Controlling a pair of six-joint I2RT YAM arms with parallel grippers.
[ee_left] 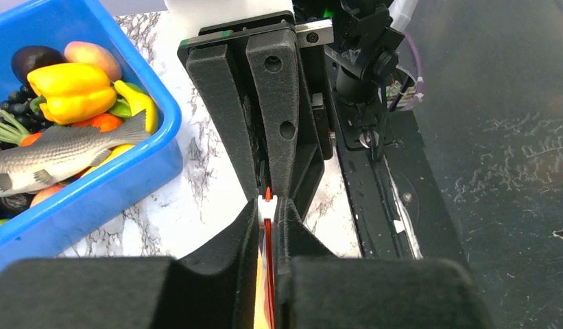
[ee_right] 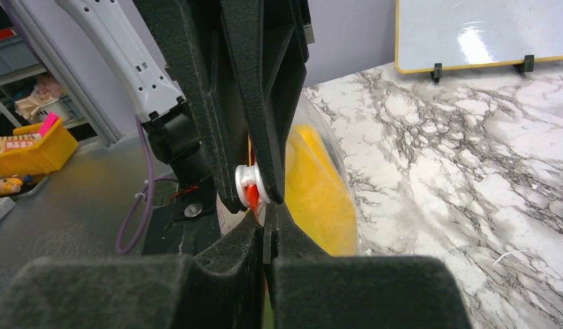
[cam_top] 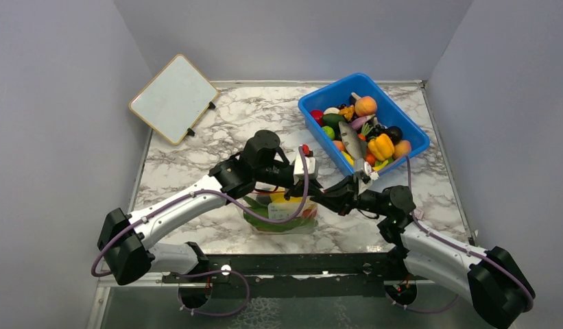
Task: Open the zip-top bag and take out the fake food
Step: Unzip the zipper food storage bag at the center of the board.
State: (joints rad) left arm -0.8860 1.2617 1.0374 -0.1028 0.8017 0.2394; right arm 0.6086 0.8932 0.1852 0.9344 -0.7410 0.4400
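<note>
The zip-top bag (cam_top: 284,218) is held upright between my two grippers, with yellow and green fake food (cam_top: 286,200) inside. My left gripper (cam_top: 311,185) is shut on the bag's red-orange zip strip (ee_left: 268,236), with the white slider (ee_right: 249,184) at its fingertips (ee_left: 247,226). My right gripper (cam_top: 326,195) faces it tip to tip and is shut on the bag's mouth edge (ee_right: 267,233). In the right wrist view a yellow toy (ee_right: 319,188) shows through the clear plastic. The rest of the bag's contents show in part below the arms in the top view.
A blue bin (cam_top: 330,89) full of toy fruits, vegetables and a grey fish (ee_left: 55,154) stands at the back right, close to the grippers. A whiteboard (cam_top: 174,98) stands on the table at the back left. The black base rail (cam_top: 285,264) runs along the near edge.
</note>
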